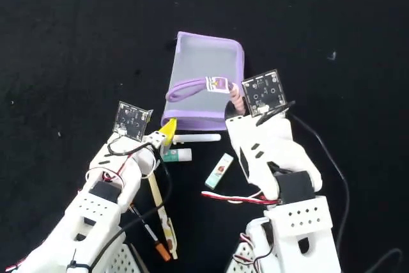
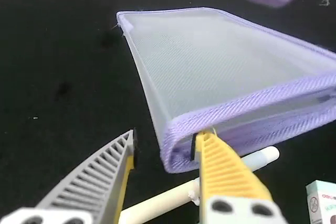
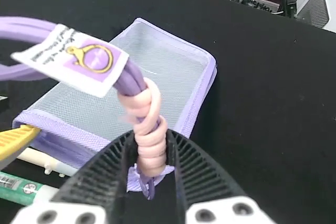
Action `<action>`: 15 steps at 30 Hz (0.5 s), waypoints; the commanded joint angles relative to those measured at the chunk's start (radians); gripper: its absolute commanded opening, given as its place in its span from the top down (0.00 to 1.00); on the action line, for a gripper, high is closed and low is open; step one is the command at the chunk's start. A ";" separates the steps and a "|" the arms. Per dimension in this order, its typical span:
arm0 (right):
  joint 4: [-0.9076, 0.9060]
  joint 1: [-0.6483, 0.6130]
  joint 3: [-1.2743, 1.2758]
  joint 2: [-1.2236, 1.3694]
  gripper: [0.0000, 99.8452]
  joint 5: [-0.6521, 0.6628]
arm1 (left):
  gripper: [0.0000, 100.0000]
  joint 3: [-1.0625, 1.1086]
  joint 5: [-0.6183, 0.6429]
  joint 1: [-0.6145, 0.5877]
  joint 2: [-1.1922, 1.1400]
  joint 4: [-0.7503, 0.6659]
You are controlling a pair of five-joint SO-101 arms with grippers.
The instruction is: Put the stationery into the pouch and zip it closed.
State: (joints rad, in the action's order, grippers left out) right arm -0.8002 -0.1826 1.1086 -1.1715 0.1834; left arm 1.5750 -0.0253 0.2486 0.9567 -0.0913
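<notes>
**Right gripper pinching the pouch's cord, left gripper spread at its corner**

The purple mesh pouch (image 1: 208, 71) is lying flat at mid-table, and the stationery is lying outside it. From above, the white pen (image 1: 195, 138) is resting just beside the pouch's near edge. A green-and-white stick (image 1: 177, 154) and a small boxed eraser (image 1: 219, 171) are sitting nearer the arms, and a long tan strip (image 1: 160, 209) is lying by the left arm.

The right wrist view is adding the grip itself. The right gripper (image 3: 149, 148) is clamping the pink coiled cord (image 3: 149, 129), which is winding round the purple strap (image 3: 21, 27) below its tag (image 3: 71, 59).

The left wrist view is revealing the left gripper (image 2: 165, 140) spread wide at the pouch's corner. Its yellow finger (image 2: 220, 171) is touching the purple edging, and its grey finger (image 2: 100, 171) is standing apart.
</notes>
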 commanded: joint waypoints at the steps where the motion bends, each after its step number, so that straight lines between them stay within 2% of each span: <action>1: -0.008 -0.012 -0.059 -0.039 0.99 0.005 | 0.80 -0.028 0.017 0.004 -0.003 -0.014; 7: -0.009 -0.012 -0.067 -0.039 0.99 0.005 | 0.79 -0.058 0.021 0.002 -0.063 -0.037; 15: -0.046 -0.012 -0.094 -0.039 0.99 0.005 | 0.80 -0.277 0.028 -0.048 -0.468 -0.097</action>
State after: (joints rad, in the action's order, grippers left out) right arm -0.8447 -0.1826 1.0702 -1.1715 0.1834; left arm 1.4216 -0.0130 0.2209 0.6130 -0.1665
